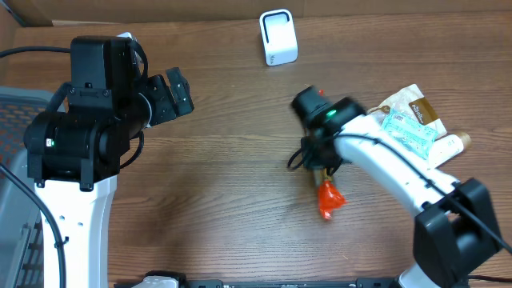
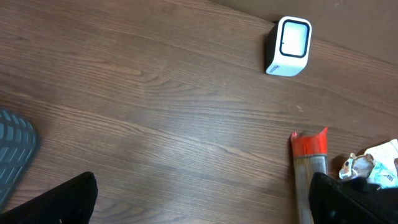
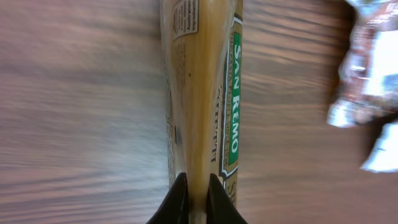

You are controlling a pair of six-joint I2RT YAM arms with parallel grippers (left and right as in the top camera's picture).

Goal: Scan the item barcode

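Pasta pack (image 3: 202, 93) is pinched between the fingers of the right tool (image 3: 198, 191), which have closed down narrow on the middle of it. From that tool's own camera the pack runs straight out ahead, long and thin, clear wrap with pale spaghetti inside. A green strip down one side reads "SAN REMO" in white capitals. There's more small print on the other edge, but it's too blurry for me to read. The far end of the pack is red. It's lifted off the worktop (image 1: 224, 184).

Just off to the right of that tool sits a heap of other stuff: a brown-and-white snack bag (image 1: 418, 108), a teal sachet (image 1: 408, 132) and a pale tube (image 1: 448, 146). Their labels aren't legible from here.

Left tool (image 1: 178, 94) is spread wide with nothing in it. From its camera the white scanner (image 2: 287, 46) stands ahead and to the right, well apart from the pack. A grey basket (image 2: 15, 143) pokes in at that tool's left.
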